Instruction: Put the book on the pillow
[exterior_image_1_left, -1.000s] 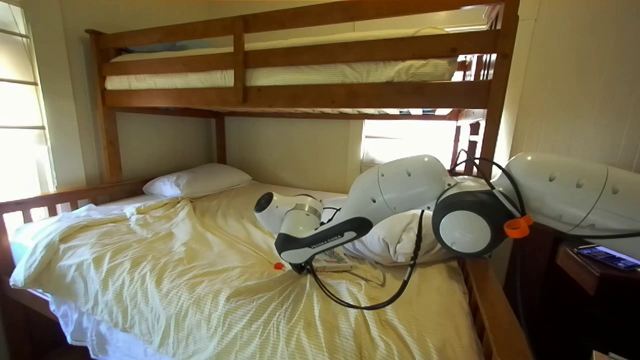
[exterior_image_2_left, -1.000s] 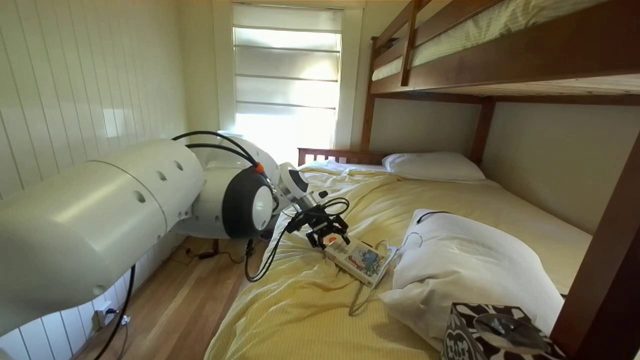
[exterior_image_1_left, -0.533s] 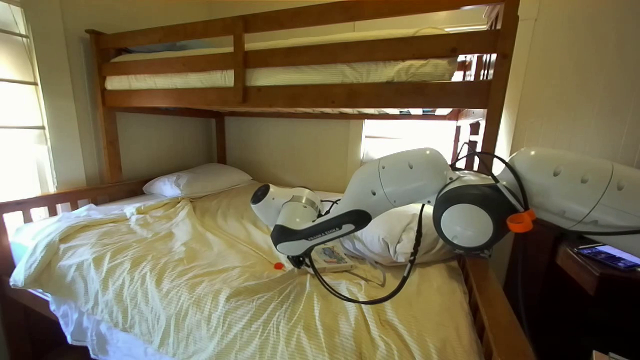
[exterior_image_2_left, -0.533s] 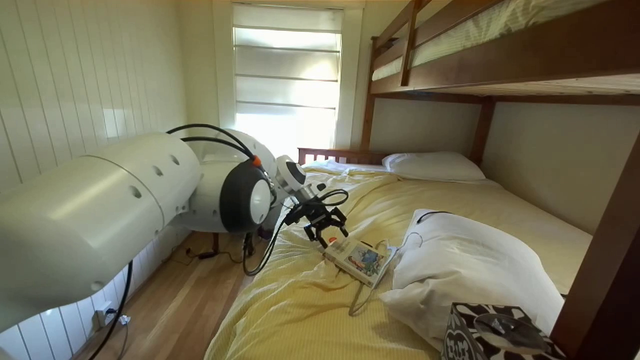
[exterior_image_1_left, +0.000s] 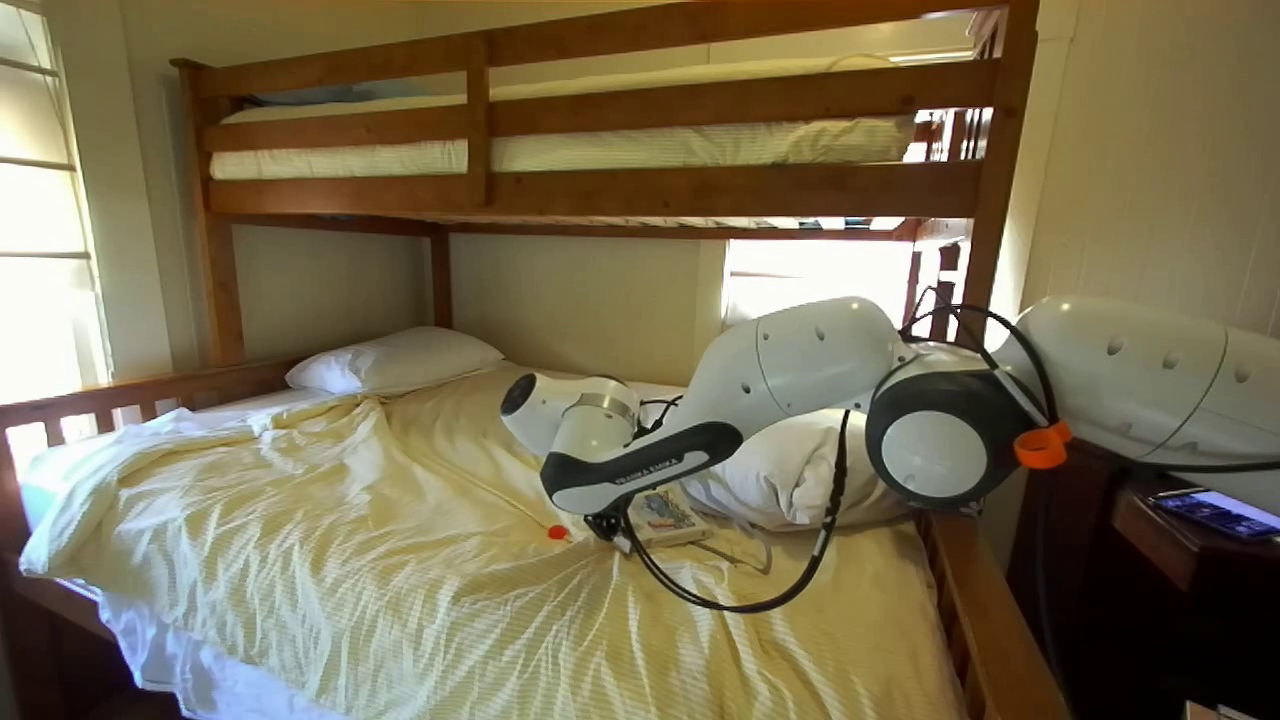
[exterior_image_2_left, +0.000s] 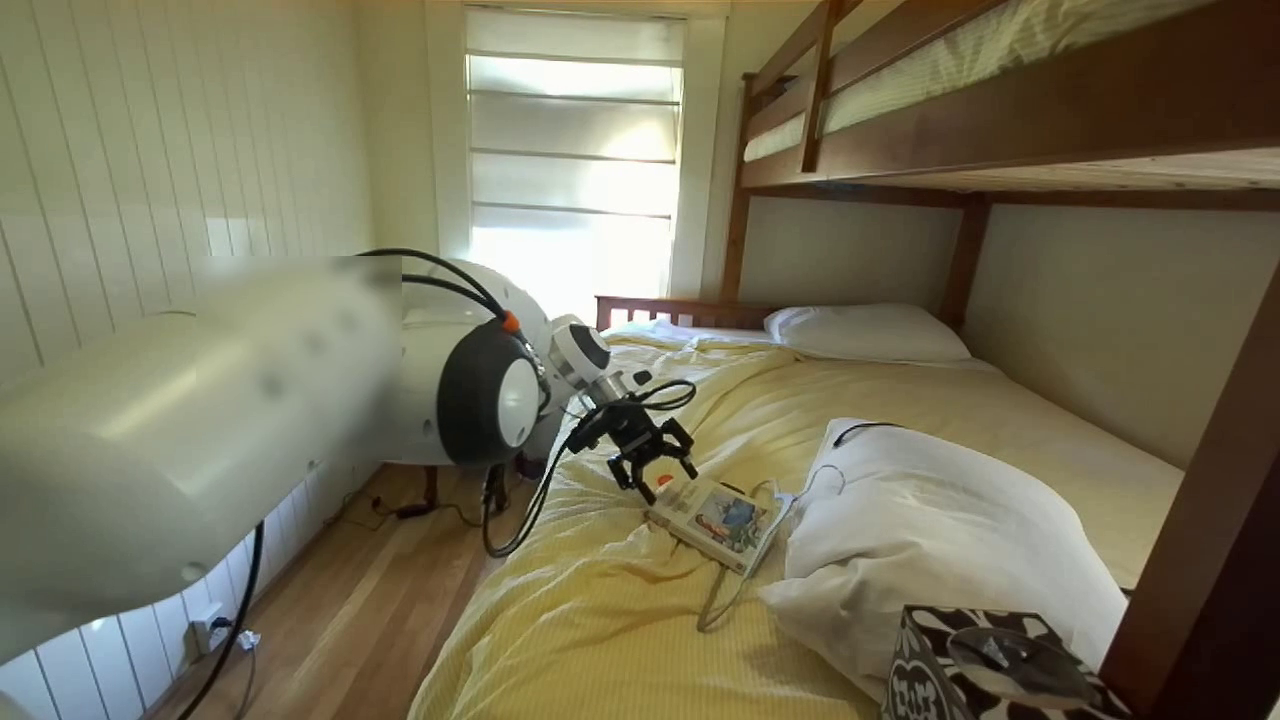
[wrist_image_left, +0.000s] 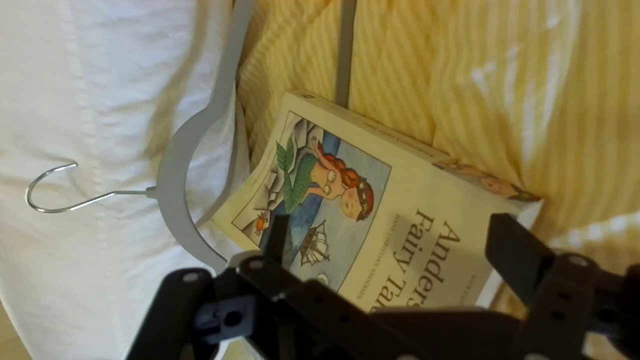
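In an exterior view, the Andersen fairy-tale book (exterior_image_2_left: 722, 525) is laid partly over a clothes hanger (wrist_image_left: 172, 175) on the lower bunk (exterior_image_2_left: 600, 640), left of the near pillow (exterior_image_2_left: 950, 530). The gripper (exterior_image_2_left: 672, 485) is positioned above the book; a tissue box (exterior_image_2_left: 975, 665) is placed before the pillow.

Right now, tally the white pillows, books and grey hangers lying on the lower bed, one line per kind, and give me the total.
White pillows: 2, a rumpled pillow and a smoother pillow
Book: 1
Grey hanger: 1
Total: 4
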